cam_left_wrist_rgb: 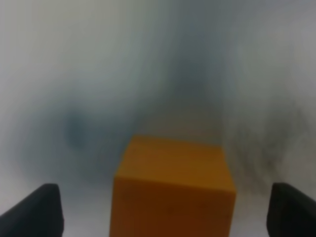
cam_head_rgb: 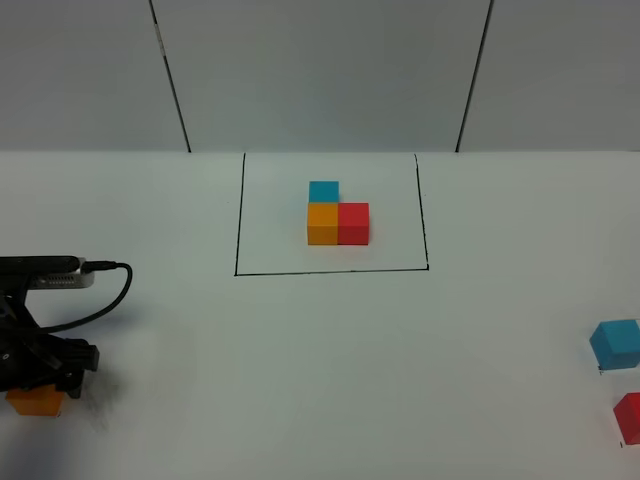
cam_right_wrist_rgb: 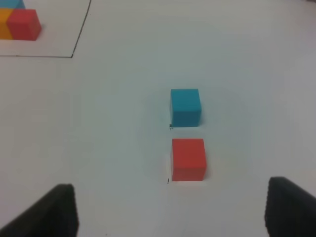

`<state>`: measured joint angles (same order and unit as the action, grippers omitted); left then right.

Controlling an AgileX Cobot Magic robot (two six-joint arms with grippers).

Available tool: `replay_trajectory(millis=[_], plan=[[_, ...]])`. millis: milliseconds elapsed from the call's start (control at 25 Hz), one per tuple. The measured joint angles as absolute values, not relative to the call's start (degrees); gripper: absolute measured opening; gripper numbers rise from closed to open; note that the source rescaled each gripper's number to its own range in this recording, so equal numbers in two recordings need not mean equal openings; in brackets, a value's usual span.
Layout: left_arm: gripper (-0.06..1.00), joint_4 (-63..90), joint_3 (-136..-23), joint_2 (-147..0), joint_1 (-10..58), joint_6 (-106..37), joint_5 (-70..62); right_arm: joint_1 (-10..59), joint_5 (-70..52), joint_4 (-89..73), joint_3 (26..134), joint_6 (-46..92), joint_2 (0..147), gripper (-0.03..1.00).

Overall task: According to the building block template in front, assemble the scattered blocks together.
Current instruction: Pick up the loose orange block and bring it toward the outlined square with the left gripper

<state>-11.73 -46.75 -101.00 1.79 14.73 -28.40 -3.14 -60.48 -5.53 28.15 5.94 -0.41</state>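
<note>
Within the thin black outline [cam_head_rgb: 330,271] at the far middle of the table [cam_head_rgb: 300,380] sits the building block template [cam_head_rgb: 337,222] — an orange and a red block side by side, a blue one behind the orange, all three touching in an L. Well apart from it, at the near left edge, the loose orange cube [cam_head_rgb: 37,402] rests on the table under the left gripper [cam_head_rgb: 45,375]. In the left wrist view this cube [cam_left_wrist_rgb: 173,192] stands between the two dark fingers [cam_left_wrist_rgb: 34,212], with a clear gap on either side, so the jaws are spread and touch nothing. At the near right edge lie the loose blue cube [cam_head_rgb: 616,343] and the loose red cube [cam_head_rgb: 630,417], close together but not touching, the red nearer the front and partly cut off by the exterior view's edge. The right wrist view shows both of them, blue [cam_right_wrist_rgb: 185,106] and red [cam_right_wrist_rgb: 188,159], lying ahead of the right gripper [cam_right_wrist_rgb: 170,212] — its fingers [cam_right_wrist_rgb: 49,212] are held wide with nothing between them. A black cable [cam_head_rgb: 110,295] loops from the left arm, and pale wall panels [cam_head_rgb: 320,70] close off the back.
</note>
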Motion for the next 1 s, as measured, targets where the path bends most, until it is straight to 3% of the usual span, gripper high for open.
replay_trajectory(millis=[120,240,320,480,720,1000], plan=[[0.77,-11.7,-46.8,-101.9,1.8,14.7,-27.1,-3.1,-60.5,-5.5,28.2,5.9,-0.4,0.62],[0.68,-11.7,-46.8,-102.2,1.8,14.8,-26.1,-3.1,-60.5,-5.5,28.2,5.9,-0.4,0.62],[0.53,-11.7,-46.8,-102.2,1.8,14.8,-25.9,-3.1,-60.5,-5.5,28.2,5.9,-0.4,0.62],[0.0,-11.8,-46.8,-102.2,1.8,14.8,-25.8,-3.1,-60.5,-5.5,28.2,5.9,-0.4,0.62],[0.01,-11.5,-48.7,-101.8,1.9,10.8,-30.4,-3.1,-60.5,-5.5,28.2,5.9,-0.4,0.62],[0.01,-4.1,-60.9,-100.0,7.0,-6.1,-41.7,-3.1,-60.5,-5.5,28.2,5.9,-0.4,0.62]])
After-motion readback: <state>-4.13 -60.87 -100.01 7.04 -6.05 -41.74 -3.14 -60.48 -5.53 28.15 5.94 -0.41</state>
